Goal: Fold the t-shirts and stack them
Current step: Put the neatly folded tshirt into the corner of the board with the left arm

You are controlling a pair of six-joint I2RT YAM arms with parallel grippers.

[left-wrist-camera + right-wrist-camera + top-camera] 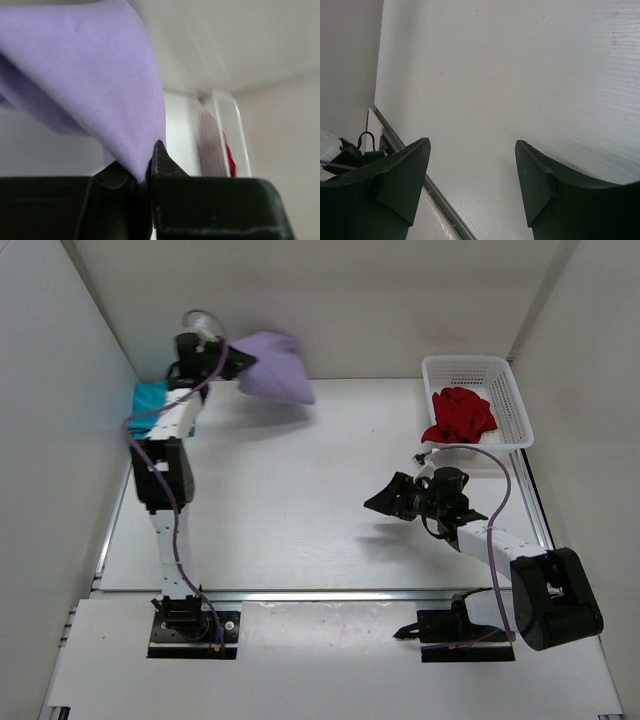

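Note:
My left gripper [243, 361] is shut on the lavender t-shirt [276, 369] and holds it folded in the air at the back left of the table. In the left wrist view the lavender cloth [95, 75] hangs from the closed jaws of the left gripper [145, 172]. The teal t-shirt [150, 397] lies at the far left, partly hidden behind the left arm. The red t-shirt [461, 415] lies crumpled in the white mesh basket [505, 380] and shows faintly in the left wrist view [230, 159]. My right gripper [378, 502] is open and empty above the table; its jaws stand wide apart in the right wrist view [472, 145].
White walls close the table on the left, back and right. A metal rail [320, 594] runs along the table's near edge. The right arm's cable [500, 505] loops near the basket.

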